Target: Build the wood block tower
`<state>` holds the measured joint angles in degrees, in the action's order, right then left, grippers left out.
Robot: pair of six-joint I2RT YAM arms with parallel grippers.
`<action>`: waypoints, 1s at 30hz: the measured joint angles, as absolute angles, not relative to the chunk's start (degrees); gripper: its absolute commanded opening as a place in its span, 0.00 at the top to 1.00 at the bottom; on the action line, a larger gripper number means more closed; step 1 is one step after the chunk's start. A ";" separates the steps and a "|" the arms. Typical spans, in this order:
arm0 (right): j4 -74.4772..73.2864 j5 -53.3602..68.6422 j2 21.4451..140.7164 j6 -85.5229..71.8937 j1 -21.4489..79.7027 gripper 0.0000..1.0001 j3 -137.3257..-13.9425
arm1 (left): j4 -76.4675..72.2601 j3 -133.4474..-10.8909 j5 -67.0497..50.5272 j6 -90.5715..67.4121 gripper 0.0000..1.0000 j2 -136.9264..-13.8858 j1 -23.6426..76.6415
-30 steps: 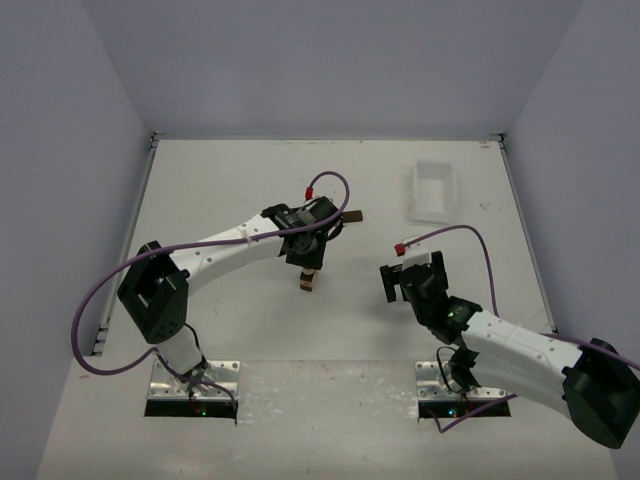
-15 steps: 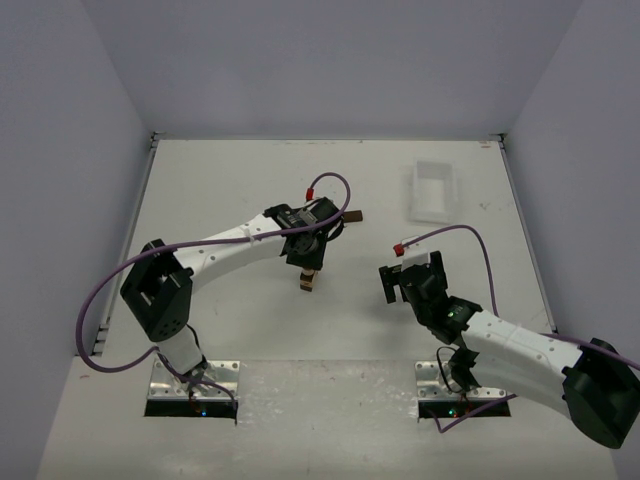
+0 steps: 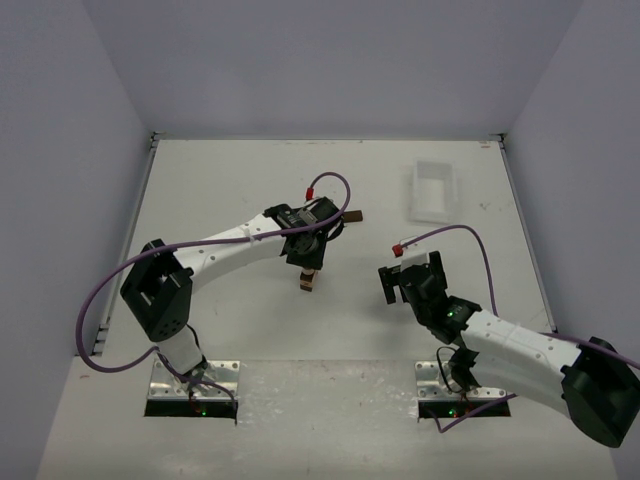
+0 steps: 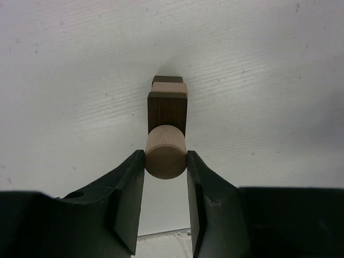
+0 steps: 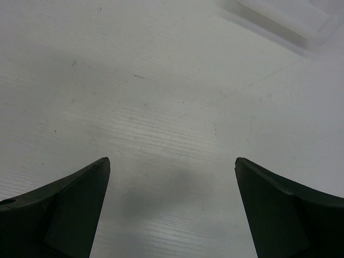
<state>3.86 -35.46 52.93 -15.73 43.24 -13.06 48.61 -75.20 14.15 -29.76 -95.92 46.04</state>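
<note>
While your left gripper (image 4: 165,159) is clenching a round light-tan block (image 4: 166,151) between its fingers (image 4: 129,188), the wood block tower (image 3: 307,282) is standing near the middle of the table (image 3: 220,190), a touch toward 7 o'clock from its centre. In the left wrist view the round block is sitting right at the 6 o'clock edge of the tower's dark brown block, with a paler reddish block and another dark one showing beyond at 12 o'clock. You cannot tell from either view whether the round block is resting on the stack or hanging just above it. A loose dark block (image 3: 354,215) is lying at 1 o'clock from the tower, just beside the left wrist. Your right gripper (image 3: 410,283) is hovering at 3 o'clock from the tower, well apart from it, with its jaws spread wide and nothing between them but bare tabletop. The white tray (image 3: 432,190) is lying at 2 o'clock from the tower, toward the far right corner, and its edge is showing at 1 o'clock in the right wrist view.
</note>
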 measured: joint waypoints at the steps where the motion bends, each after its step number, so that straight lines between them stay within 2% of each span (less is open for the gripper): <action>1: 3.86 -35.42 53.06 -15.63 43.24 0.01 -13.06 | 48.60 -75.20 14.19 -29.76 0.88 -95.92 46.04; 5: 3.88 -35.30 53.12 -15.37 43.24 0.01 -13.06 | 48.62 -75.20 14.53 -29.76 0.82 -95.92 46.04; 12: 3.91 -34.89 53.10 -15.18 43.24 0.01 -13.06 | 48.60 -75.20 14.57 -29.75 0.76 -95.92 46.04; 30: 4.03 -34.85 52.44 -15.14 43.24 0.01 -13.06 | 48.03 -75.20 14.52 -29.19 0.70 -95.92 46.04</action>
<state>4.03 -34.85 52.44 -15.14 43.24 -13.06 48.03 -75.20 14.52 -29.19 -95.92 46.04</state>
